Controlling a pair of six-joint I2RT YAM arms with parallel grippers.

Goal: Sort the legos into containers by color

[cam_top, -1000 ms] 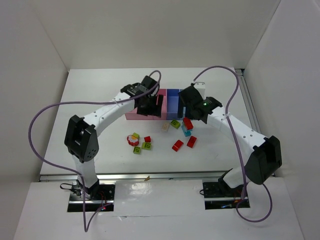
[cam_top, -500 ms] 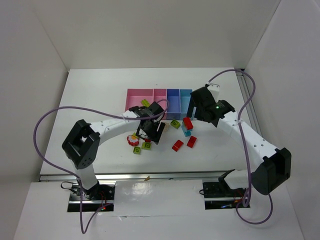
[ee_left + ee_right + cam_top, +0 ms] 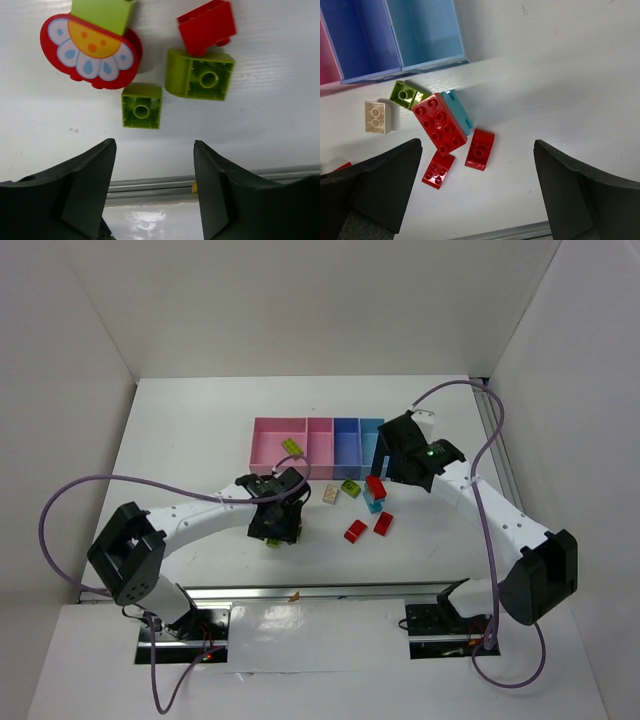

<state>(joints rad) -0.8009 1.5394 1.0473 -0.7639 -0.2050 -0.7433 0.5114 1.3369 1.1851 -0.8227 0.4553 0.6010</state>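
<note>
Left gripper [image 3: 153, 150] hangs low over the table [image 3: 270, 130], jaws spread wide with nothing between them. In its wrist view a small lime brick [image 3: 141, 105] lies hollow side up just past the fingertips at 12 o'clock. At that brick's 2 o'clock sits a bigger lime brick [image 3: 200, 75], also upturned, with a red brick [image 3: 207, 22] touching its far edge. At the small brick's 11 o'clock lies the round red-white flower piece [image 3: 90, 50], and a third lime brick [image 3: 103, 12] overlaps its rim at 12 o'clock.

Right gripper [image 3: 476, 145] is high above the table, jaws wide and empty. Below it in its wrist view a flat red brick [image 3: 438, 170] and a curved red brick [image 3: 480, 149] lie just beside each other. At their 12 o'clock a long red brick [image 3: 439, 129] lies against a cyan brick [image 3: 460, 112] that shows along its right edge. A lime piece [image 3: 405, 95] touches the long red brick at 10 o'clock, and a cream brick [image 3: 377, 117] lies just beside the lime piece at its 8 o'clock.

Farthest, at 12 o'clock of the scattered bricks in the overhead view, stand the joined containers [image 3: 310, 421], running from 9 to 3 o'clock: wide pink bin [image 3: 268, 440], narrow pink bin [image 3: 320, 445], blue bin [image 3: 346, 445], cyan bin [image 3: 370, 435]. The wide pink bin holds a binned lime brick [image 3: 291, 447] near its right wall
</note>
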